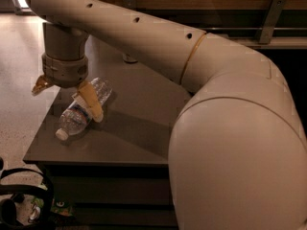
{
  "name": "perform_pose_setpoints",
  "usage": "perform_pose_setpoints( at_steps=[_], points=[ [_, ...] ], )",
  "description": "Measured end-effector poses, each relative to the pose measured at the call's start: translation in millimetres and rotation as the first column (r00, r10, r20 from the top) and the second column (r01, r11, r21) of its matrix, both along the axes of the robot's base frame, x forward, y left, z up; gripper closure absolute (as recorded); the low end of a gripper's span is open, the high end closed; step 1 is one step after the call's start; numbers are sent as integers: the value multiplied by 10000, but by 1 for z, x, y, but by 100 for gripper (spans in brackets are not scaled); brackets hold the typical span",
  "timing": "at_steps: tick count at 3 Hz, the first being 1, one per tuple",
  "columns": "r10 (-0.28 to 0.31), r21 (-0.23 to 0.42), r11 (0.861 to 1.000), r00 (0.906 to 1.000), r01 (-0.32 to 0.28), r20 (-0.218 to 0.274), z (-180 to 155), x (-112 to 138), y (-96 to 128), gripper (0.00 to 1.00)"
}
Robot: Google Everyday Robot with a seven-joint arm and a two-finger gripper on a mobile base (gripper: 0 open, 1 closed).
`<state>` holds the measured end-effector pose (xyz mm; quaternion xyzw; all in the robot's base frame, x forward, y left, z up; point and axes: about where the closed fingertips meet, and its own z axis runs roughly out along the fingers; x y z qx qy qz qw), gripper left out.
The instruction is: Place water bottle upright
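I see the cream arm (225,128) filling most of my view, reaching over the dark table (139,123). The water bottle (76,116) lies on its side near the table's left edge, cap toward the front. The gripper (67,103) hangs over it, fingers (91,104) spread wide, one crossing the bottle's middle.

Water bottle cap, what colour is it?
White cap, clearest in the camera view; the gripper is over the water bottle, fingers open.

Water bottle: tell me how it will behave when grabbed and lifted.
Lying on its side on the table, the round water bottle may roll if nudged. Its thin clear plastic probably flexes when the gripper, open above it, squeezes.
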<state>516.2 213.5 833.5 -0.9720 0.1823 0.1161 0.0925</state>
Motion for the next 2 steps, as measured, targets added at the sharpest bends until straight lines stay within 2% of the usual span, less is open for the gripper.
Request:
perform_pose_setpoints(
  at_steps=[1,2],
  points=[
    [-509,-72,9987,9976,506,-460,-16,-8,-16,2],
    [-1003,-49,9950,9932,1002,-598,-25,-11,-25,24]
  ],
)
